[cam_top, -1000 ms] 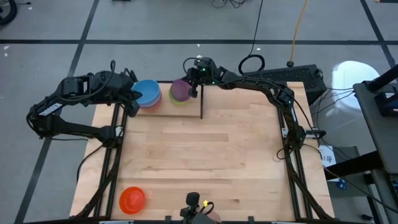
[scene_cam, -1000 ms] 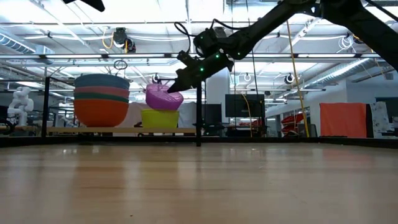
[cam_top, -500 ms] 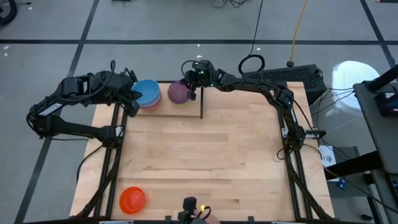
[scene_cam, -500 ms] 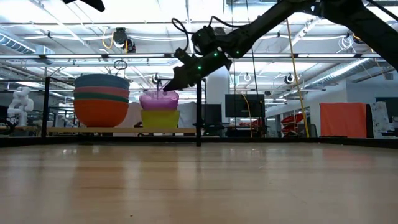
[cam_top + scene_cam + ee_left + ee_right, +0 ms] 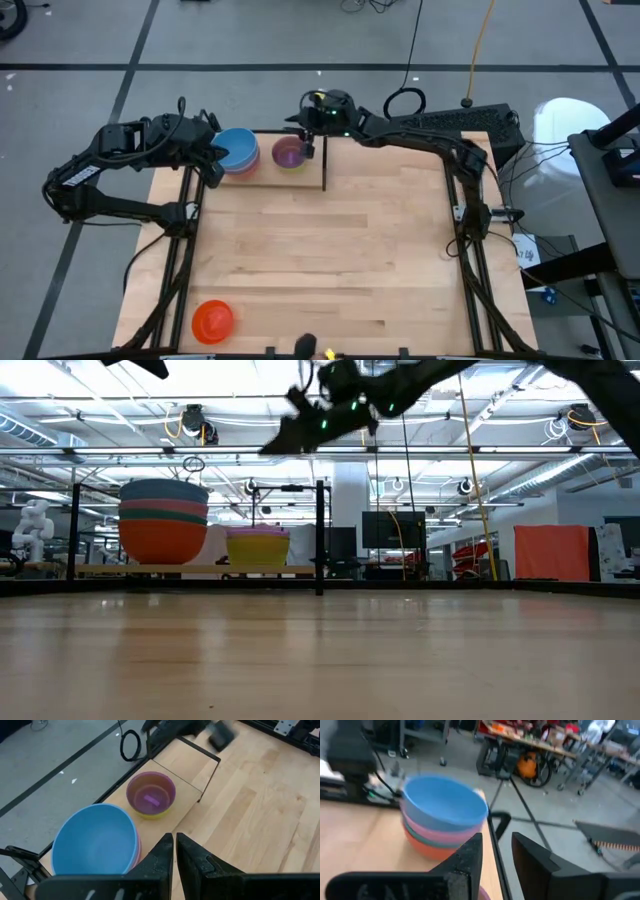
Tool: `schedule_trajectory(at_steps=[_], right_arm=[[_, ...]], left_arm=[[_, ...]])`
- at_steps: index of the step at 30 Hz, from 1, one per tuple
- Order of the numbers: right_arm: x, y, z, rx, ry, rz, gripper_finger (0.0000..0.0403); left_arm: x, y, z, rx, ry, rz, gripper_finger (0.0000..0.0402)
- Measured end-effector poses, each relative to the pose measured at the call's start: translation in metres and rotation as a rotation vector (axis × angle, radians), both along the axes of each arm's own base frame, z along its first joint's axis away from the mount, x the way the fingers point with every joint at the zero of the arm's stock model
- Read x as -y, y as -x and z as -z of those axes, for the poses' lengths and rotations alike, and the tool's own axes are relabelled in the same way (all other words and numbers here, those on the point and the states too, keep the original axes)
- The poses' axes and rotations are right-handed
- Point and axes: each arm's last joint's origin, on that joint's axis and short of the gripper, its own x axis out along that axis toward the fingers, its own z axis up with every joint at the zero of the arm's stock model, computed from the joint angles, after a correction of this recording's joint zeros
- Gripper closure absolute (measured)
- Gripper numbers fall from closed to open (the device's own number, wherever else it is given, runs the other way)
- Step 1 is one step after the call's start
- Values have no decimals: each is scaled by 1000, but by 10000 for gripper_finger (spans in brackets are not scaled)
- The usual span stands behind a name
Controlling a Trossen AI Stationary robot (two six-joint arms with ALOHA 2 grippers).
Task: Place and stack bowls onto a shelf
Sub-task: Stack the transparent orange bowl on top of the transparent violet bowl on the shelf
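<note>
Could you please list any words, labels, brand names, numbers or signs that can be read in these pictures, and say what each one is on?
None can be read.
The small round plastic bowls, such as the blue one topping the taller stack and the purple one nested in the yellow one, carry no print.
The narrow light-wood shelf with black metal rods is bare of labels.
Pale marks on the left arm's link in the high view are too small to read.

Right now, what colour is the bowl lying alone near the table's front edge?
Red-orange; the lone bowl shows best in the high view.
</note>
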Motion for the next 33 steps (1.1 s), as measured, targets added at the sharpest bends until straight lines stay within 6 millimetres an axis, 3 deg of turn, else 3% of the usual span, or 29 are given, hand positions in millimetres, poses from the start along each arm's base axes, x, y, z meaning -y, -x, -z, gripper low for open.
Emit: schedule_trajectory(at_steps=[7,12,15,19,27,33], right_arm=[[-35,47,-69,-72,80,104,335],[-50,83,-91,-165,97,210,396],[-53,96,-83,-207,51,222,399],[-56,107,-56,-260,-12,240,402],[-57,110,-7,-286,-75,255,403],[-49,115,11,-243,-108,294,403]], left_arm=[[0,0,0,-2,-1,6,376],[0,0,0,-2,-1,7,376],[0,0,0,-2,-1,7,376],[0,0,0,-2,-1,8,376],[0,0,0,-2,0,8,376],[0,0,0,-1,0,9,376]])
